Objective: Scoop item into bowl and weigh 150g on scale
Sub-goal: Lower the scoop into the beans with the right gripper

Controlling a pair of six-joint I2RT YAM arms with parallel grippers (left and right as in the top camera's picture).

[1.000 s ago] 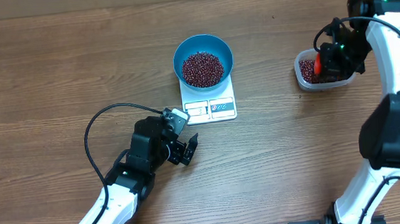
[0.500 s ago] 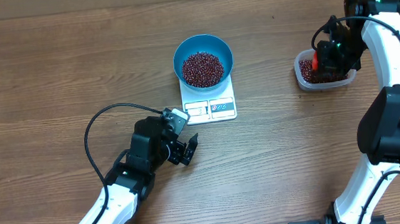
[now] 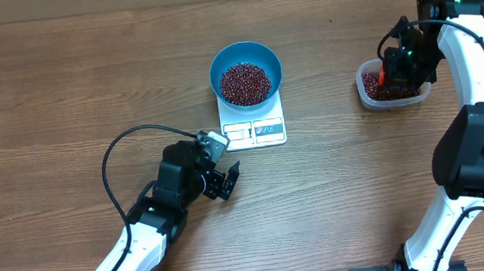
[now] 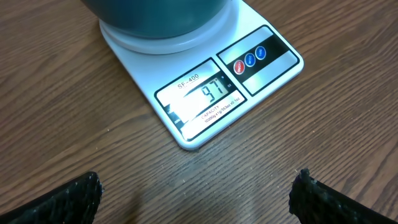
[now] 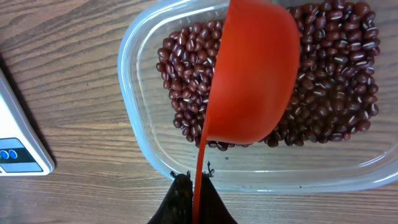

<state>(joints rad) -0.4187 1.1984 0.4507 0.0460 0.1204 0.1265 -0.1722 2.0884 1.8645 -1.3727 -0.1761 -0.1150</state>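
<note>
The teal bowl (image 3: 244,56) stands on the white scale (image 3: 254,127) and holds a heap of dark red beans (image 3: 245,83). In the left wrist view the scale (image 4: 205,106) reads 97, with the bowl (image 4: 155,15) at the top edge. My left gripper (image 3: 226,182) (image 4: 198,186) is held open above the table just in front and left of the scale, nothing between its fingers. My right gripper (image 3: 393,73) (image 5: 196,180) is shut on the thin handle of a red scoop (image 5: 252,68), whose underside faces the wrist camera above the beans (image 5: 186,81).
A clear plastic tub (image 3: 393,99) (image 5: 143,143) with more beans sits at the right of the table, under the right wrist. A black cable (image 3: 118,154) loops beside the left arm. The scale's corner (image 5: 18,155) shows left of the tub.
The right arm with the scoop has shifted slightly toward the far side over the tub and is still moving slowly. The left arm has not moved.
</note>
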